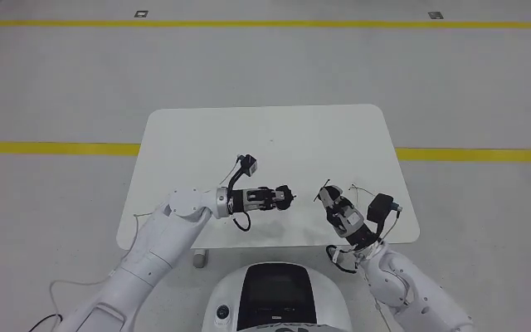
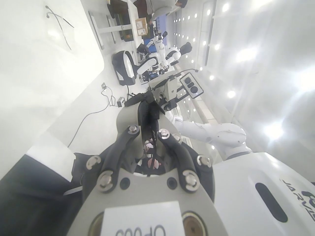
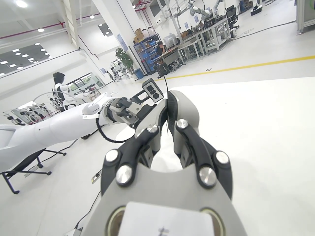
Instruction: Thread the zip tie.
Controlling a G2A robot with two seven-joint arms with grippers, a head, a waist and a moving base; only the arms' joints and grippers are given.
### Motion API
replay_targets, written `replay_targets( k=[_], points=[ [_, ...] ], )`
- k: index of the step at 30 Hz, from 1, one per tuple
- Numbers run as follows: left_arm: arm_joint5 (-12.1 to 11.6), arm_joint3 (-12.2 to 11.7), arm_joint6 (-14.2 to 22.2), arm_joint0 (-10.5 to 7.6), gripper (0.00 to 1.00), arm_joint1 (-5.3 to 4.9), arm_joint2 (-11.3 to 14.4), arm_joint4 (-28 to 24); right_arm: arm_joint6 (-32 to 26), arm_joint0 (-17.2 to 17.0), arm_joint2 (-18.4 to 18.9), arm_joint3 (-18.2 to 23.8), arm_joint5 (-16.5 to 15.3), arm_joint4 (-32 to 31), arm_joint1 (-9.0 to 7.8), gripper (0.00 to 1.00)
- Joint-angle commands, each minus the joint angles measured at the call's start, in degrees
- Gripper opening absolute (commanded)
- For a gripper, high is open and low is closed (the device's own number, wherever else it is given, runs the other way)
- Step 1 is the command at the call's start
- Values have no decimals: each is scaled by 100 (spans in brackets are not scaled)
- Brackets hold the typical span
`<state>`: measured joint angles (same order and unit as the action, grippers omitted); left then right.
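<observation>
Right wrist view: my right gripper is clamped on the zip tie over the near-right part of the bench. My left gripper is closed, contents unclear. I'd line up tip and head slowly.

The surface is a white tabletop with rounded corners. It stands on a pale grey floor crossed by yellow lines. A few thin dark strands lie flat on the surface toward its right side, close together. Two of them have small thickened ends.
</observation>
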<state>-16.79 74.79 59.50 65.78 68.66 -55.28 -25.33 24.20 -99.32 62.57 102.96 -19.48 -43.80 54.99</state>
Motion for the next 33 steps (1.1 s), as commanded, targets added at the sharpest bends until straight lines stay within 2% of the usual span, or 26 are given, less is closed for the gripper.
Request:
replay_targets(
  k=[1,17,33],
  points=[
    [3,1,-4,1,0,0,-2,1,-1,-1,2,0,0,-1,2,0],
    [3,1,-4,1,0,0,-2,1,13,28,-36,31,0,52,27,0],
    [3,1,-4,1,0,0,-2,1,550,760,-691,-573,0,-131,311,0]
  ],
)
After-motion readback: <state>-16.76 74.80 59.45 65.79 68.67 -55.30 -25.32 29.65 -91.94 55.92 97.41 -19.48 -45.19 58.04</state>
